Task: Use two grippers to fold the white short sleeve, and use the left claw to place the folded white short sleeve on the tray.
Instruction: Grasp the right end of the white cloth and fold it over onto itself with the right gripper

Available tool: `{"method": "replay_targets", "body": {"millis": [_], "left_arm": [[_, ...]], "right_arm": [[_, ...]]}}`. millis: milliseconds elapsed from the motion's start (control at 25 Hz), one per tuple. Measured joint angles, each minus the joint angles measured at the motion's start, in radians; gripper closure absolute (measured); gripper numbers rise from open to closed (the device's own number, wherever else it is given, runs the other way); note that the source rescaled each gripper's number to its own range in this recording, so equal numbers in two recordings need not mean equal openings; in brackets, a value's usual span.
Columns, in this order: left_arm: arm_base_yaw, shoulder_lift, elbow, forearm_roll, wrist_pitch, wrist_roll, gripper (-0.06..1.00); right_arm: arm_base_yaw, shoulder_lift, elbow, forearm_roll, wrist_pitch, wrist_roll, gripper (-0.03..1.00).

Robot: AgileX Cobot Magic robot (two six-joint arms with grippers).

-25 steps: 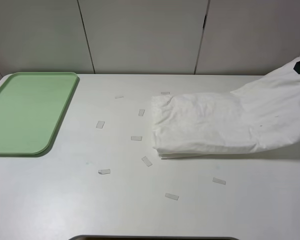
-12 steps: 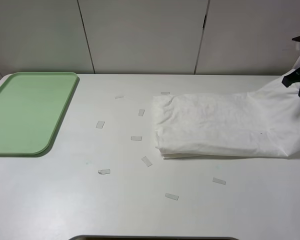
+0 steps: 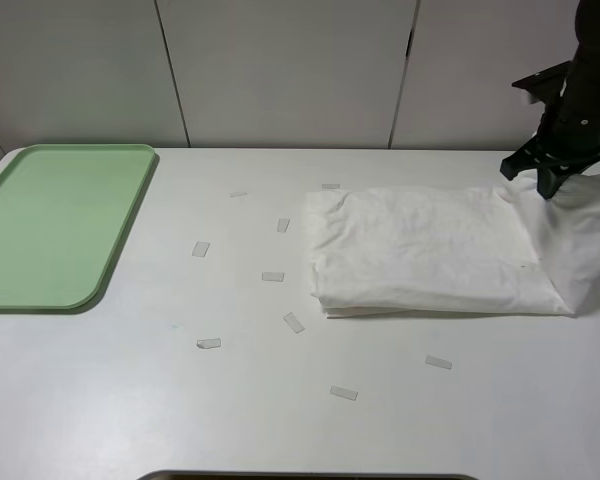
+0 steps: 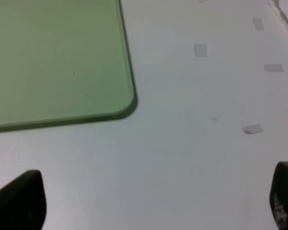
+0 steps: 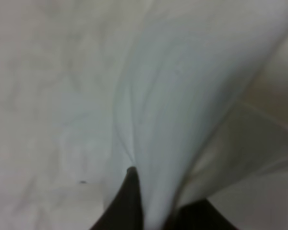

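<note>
The white short sleeve (image 3: pixel 420 250) lies folded in layers on the right half of the table. My right gripper (image 3: pixel 542 183) is shut on the shirt's right end and holds that cloth up above the far right corner of the pile. The right wrist view shows cloth (image 5: pixel 182 96) pinched between the black fingers (image 5: pixel 127 201). The light green tray (image 3: pixel 50 220) sits empty at the far left. My left gripper (image 4: pixel 149 201) is open and empty over bare table near the tray's corner (image 4: pixel 127 103); it does not show in the high view.
Several small pale tape strips (image 3: pixel 272 276) are scattered on the white table (image 3: pixel 130 400) between the tray and the shirt, and in front of the shirt. A grey panelled wall (image 3: pixel 280 70) stands behind the table.
My right gripper has come in from the far right edge, moving left and down with the shirt's end. The raised cloth has been carried back toward the folded pile.
</note>
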Motion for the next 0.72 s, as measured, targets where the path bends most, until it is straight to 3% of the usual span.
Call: {"method": "replay_targets", "body": {"millis": [720], "left_arm": [[0.0, 0.0, 0.0, 0.0, 0.0, 0.0, 0.02]], "right_arm": [[0.202, 0.006, 0.103, 0.01, -0.042, 0.166, 0.92]]}}
